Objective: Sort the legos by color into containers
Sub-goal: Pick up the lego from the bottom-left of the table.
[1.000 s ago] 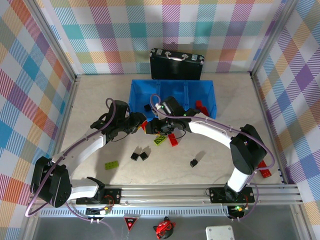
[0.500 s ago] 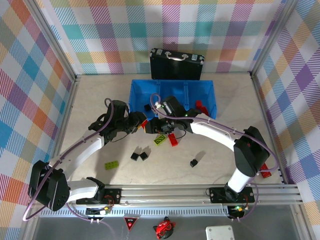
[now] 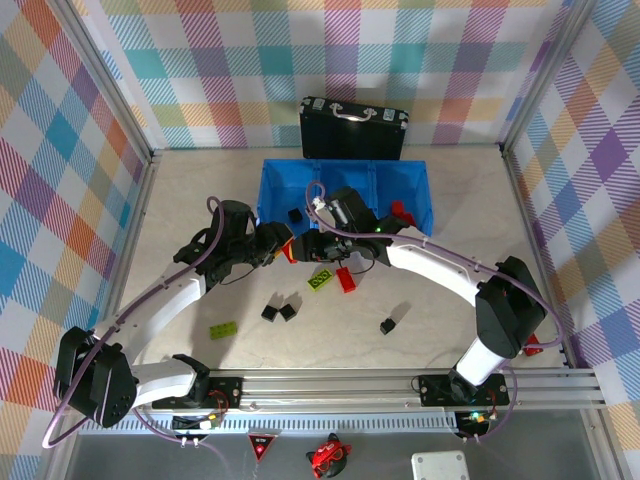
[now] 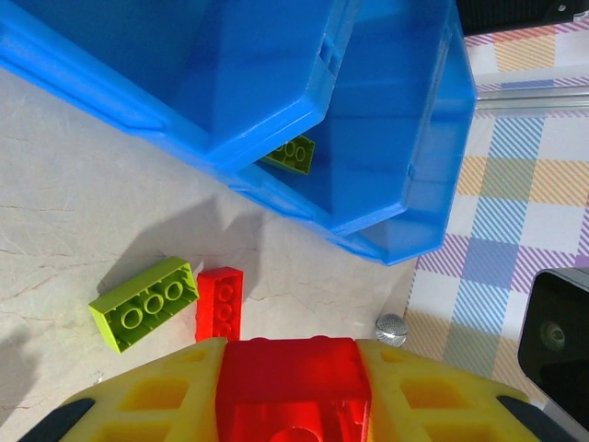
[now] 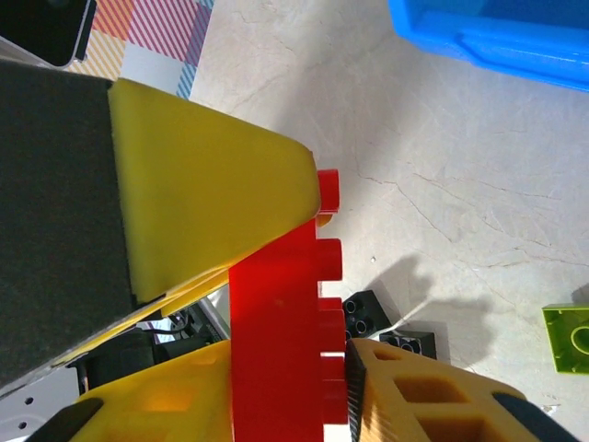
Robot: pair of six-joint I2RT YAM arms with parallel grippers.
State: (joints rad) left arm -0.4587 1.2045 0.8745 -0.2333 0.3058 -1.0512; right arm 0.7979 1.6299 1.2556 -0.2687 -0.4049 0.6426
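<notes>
three joined blue containers sit at upper centre of the top view; just below them the left gripper and right gripper both have their jaws around the same red lego. it should be light, stiff and smooth, so the flat sides, not the studs, look best to pinch.

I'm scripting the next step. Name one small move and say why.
Probably open the left jaws: both jaws seem to be around one red brick, and the right arm sits nearer the bin's right compartment, where another red brick lies.
</notes>
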